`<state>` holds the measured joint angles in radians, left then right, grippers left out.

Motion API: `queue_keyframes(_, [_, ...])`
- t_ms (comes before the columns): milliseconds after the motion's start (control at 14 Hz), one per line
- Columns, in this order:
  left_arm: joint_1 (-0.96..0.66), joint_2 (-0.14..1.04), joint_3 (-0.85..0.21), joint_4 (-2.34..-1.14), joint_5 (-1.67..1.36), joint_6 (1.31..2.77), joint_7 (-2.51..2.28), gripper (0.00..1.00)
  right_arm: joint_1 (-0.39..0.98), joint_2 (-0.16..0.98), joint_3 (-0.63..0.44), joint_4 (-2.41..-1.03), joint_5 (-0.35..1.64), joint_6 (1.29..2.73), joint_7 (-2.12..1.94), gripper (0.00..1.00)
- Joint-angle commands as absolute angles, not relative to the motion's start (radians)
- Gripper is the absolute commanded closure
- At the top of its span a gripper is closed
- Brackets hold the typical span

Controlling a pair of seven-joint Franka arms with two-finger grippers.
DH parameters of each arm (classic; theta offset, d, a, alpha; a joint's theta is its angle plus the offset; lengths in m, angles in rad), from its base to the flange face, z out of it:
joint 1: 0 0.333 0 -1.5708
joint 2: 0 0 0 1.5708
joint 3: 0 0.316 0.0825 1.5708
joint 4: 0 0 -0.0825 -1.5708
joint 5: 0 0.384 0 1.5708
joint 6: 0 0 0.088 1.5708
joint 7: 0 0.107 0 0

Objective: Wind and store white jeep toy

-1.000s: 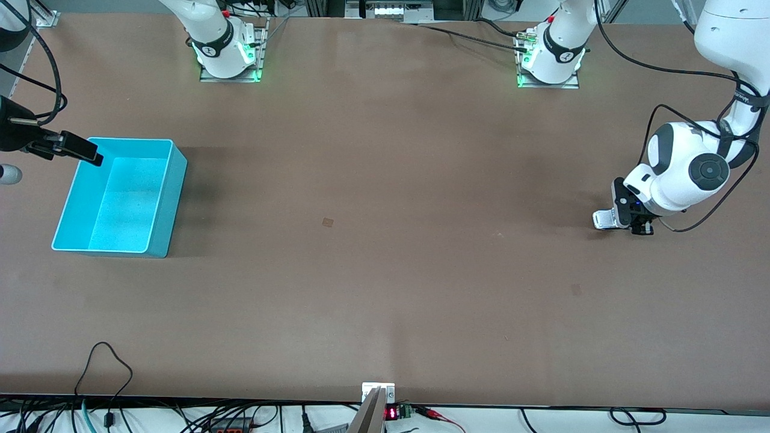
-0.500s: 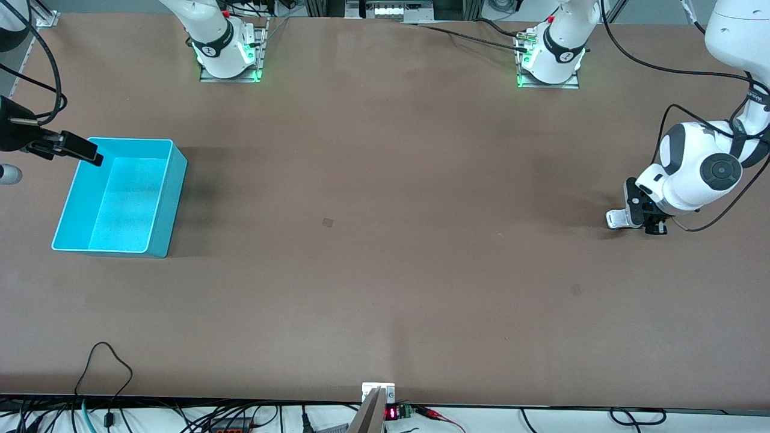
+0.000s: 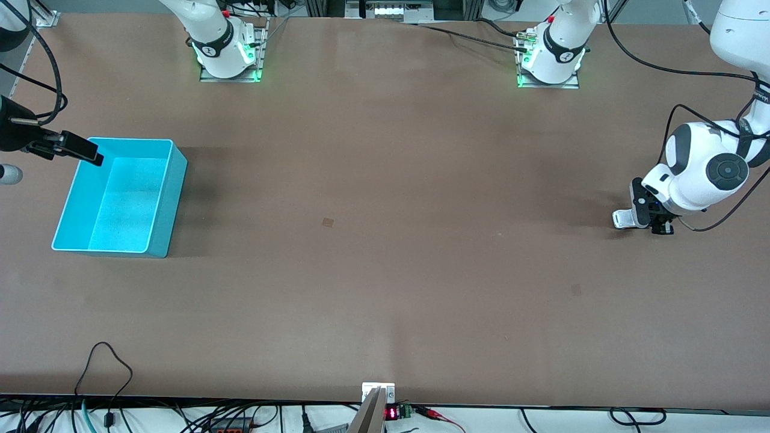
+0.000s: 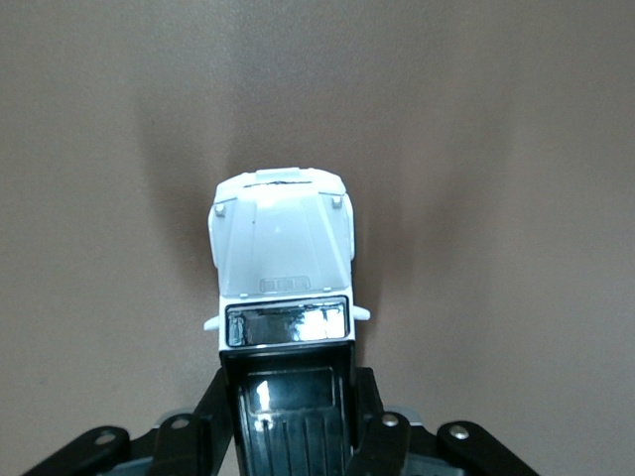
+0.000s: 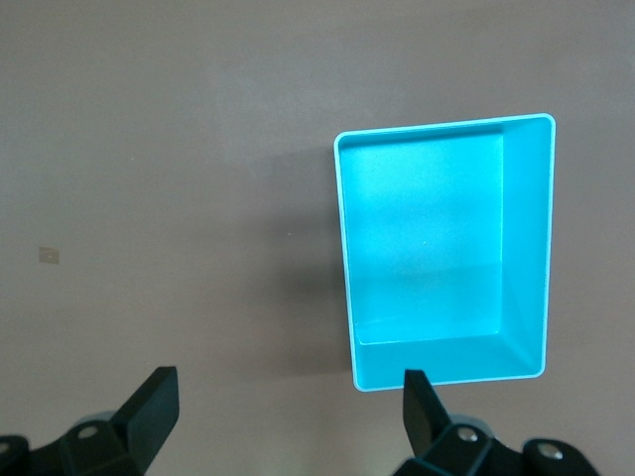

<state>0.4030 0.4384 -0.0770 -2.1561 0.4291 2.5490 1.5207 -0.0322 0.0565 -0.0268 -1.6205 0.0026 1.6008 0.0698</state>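
Count of items on the bench: one white jeep toy (white body, black roof panel, dark windscreen); one teal bin (open-topped, nothing visible inside it).

Count of equipment: two arms, each carrying one gripper, namely one left gripper and one right gripper; two arm bases with green lights.

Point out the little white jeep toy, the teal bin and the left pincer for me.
small boxy white jeep toy (image 4: 283,253), left wrist view, on its hood.
open rectangular teal plastic bin (image 3: 170,198), front view, on its side wall.
left pincer (image 3: 625,219), front view, at its fingertips, clamped on the toy.
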Motion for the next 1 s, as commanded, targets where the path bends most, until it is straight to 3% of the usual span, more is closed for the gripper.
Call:
queue_keyframes(0, [0.419,0.442,-0.086,-2.146,0.454,2.566,1.522,0.0,-0.032,0.051,-0.028,-1.62,0.018,1.592,0.055,0.0])
queue_keyframes(286, [0.408,0.261,-0.181,-2.152,0.434,2.349,1.523,0.0,-0.032,0.051,-0.028,-1.62,0.018,1.592,0.055,0.0])
queue_keyframes(500, [0.373,0.16,-0.193,-2.148,0.342,2.22,1.546,0.0,-0.034,0.051,-0.028,-1.62,0.018,1.592,0.055,0.0])
queue_keyframes(929, [0.31,0.138,-0.195,-2.071,0.233,2.191,1.562,0.0,-0.034,0.051,-0.028,-1.62,0.018,1.592,0.055,0.0])
